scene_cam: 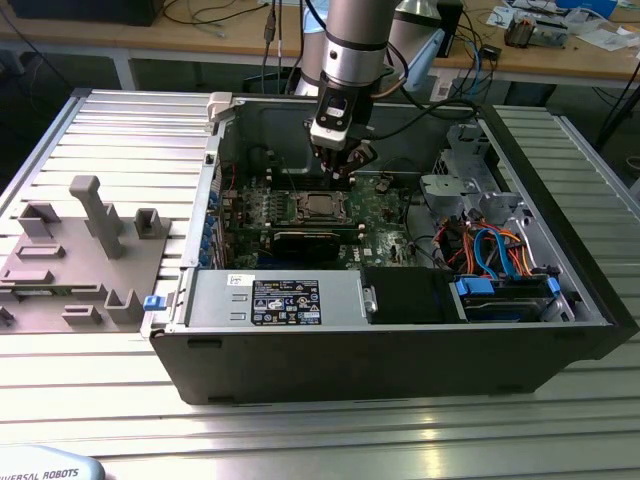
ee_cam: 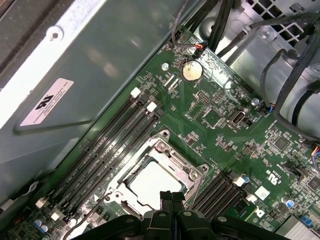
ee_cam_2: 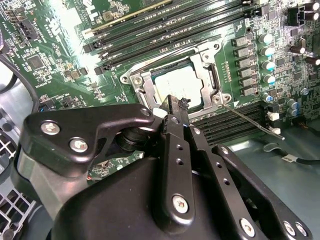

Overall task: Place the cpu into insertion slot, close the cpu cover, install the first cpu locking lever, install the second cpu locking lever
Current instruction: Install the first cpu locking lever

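The single arm [scene_cam: 352, 40] reaches down into the open computer case [scene_cam: 400, 350] and holds its one gripper [ee_cam: 171, 196] low over the socket. In both wrist views the two fingers are pressed together with only a thin seam between them and nothing clamped there. Whether the tip touches the metal below cannot be told. The one cpu [ee_cam_2: 181, 85] lies flat in the one insertion slot [ee_cam_2: 134, 80], its dull silver top showing through the square window of the one cpu cover [ee_cam: 161, 156]. The cover appears to be folded down around the chip. Seating the chip and closing the cover therefore look done, and the work in hand seems to be the first locking lever. One thin wire locking lever [ee_cam_2: 252, 121] is plain in the second wrist view. It runs out from a corner of the socket across the neighbouring slots instead of lying along the frame, so it looks unlatched; a second lever cannot be made out with certainty. Working it would call for the closed tip to catch that slim wire squarely and carry it down and under its catch. The tip must not slide off onto the green circuit board [ee_cam: 220, 130]. Two banks of long memory slots [ee_cam: 107, 145] flank the socket on opposite sides, and one coin cell [ee_cam: 191, 71] sits further up the board.
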Robot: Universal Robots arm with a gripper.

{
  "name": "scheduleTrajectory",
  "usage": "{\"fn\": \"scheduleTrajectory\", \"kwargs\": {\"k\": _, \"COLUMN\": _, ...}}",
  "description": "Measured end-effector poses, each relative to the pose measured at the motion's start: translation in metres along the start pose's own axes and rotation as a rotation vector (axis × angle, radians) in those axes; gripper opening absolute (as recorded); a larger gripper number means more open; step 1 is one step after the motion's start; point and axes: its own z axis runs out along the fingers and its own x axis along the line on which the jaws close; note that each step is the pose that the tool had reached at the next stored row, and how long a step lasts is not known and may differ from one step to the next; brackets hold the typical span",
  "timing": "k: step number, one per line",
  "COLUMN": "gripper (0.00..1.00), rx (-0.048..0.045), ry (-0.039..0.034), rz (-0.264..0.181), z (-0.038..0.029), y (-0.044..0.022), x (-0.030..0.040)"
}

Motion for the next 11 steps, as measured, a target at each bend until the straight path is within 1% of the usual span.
{"fn": "scheduleTrajectory", "kwargs": {"k": 11, "gripper": 0.11, "rx": -0.0001, "ry": -0.0014, "rz": -0.021, "z": 0.0, "y": 0.0, "x": 0.0}}
